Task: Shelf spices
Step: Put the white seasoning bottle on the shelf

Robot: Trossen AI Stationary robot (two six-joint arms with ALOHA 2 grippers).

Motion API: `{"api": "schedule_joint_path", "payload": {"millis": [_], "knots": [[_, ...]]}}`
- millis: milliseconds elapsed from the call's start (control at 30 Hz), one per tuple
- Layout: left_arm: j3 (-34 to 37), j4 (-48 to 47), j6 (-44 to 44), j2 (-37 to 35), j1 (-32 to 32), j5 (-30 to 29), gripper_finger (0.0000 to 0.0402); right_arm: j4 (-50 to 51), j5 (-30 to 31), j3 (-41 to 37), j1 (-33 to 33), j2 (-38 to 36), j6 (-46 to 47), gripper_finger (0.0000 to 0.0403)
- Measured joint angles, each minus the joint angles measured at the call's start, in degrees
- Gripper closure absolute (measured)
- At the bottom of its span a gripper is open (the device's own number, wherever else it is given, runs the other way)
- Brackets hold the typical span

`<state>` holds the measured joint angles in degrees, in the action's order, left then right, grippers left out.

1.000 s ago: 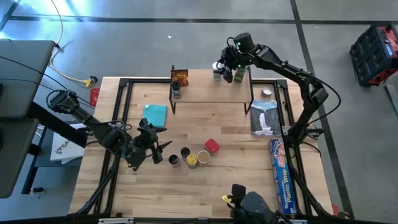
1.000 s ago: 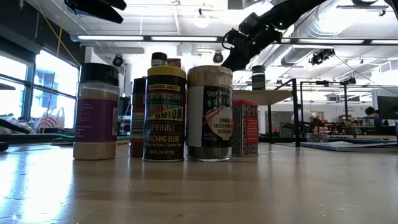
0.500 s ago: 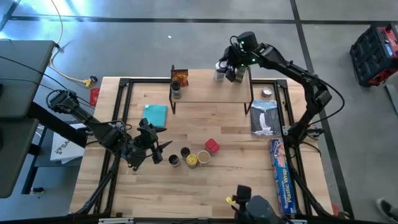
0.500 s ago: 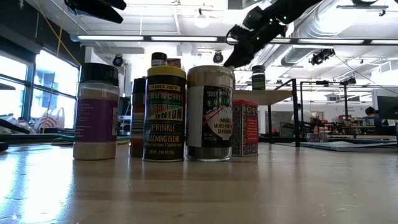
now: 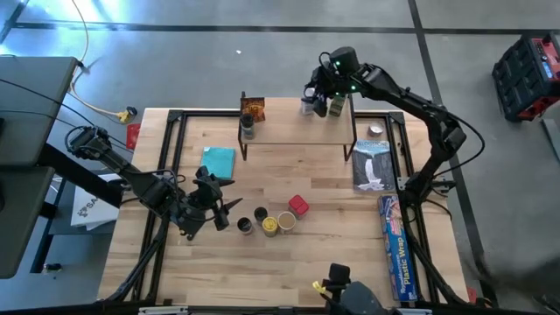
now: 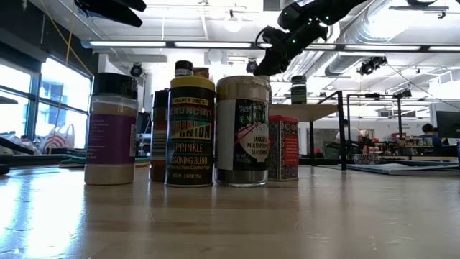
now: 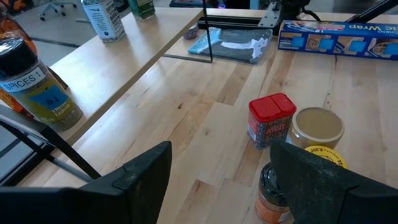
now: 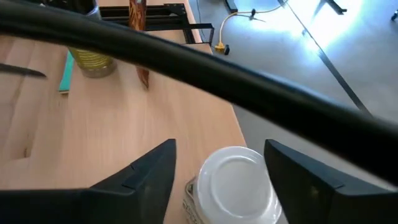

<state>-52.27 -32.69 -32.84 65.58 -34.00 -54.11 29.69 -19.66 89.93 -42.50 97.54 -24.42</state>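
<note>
The shelf, a light board on thin black legs, stands at the table's far edge. On it are an orange-brown packet, a jar, a white-lidded jar and a dark-topped jar. My right gripper hovers open over the shelf's right end. Its fingers stand on either side of the white-lidded jar, clear of it. Several spices and a red tin stand on the table. My left gripper waits open to their left, facing the red tin.
A teal cloth lies left of the shelf. A grey-white packet, a small round tin and the long blue plastic wrap box line the table's right side. Bare wood lies between the shelf and the table spices.
My right gripper has risen a little above the shelf's right end, then drifted slightly back toward the left, over the white-lidded jar.
</note>
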Motion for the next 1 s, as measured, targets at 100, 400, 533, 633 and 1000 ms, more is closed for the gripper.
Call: {"api": "schedule_joint_path", "payload": {"millis": [100,400,533,633,1000], "knots": [[0.00,-0.02,0.04,0.00,0.00,0.00,0.0135,0.21,0.02,0.00,-0.09,0.00,0.20,0.0205],[0.00,0.00,0.02,-0.02,0.02,0.26,0.0135,1.08,2.61,0.14,-0.15,0.19,0.02,0.0263],[0.00,-0.01,-0.05,0.00,0.01,0.31,0.0135,2.49,4.67,0.24,-0.24,0.17,0.41,0.0265],[0.00,-0.02,-0.09,-0.02,0.02,0.33,0.0135,3.63,7.14,0.31,-0.20,-0.05,1.05,0.0265],[0.00,0.04,-0.18,0.00,0.00,0.44,0.0135,8.59,10.62,0.02,-0.26,-3.29,5.09,0.0265]]}}
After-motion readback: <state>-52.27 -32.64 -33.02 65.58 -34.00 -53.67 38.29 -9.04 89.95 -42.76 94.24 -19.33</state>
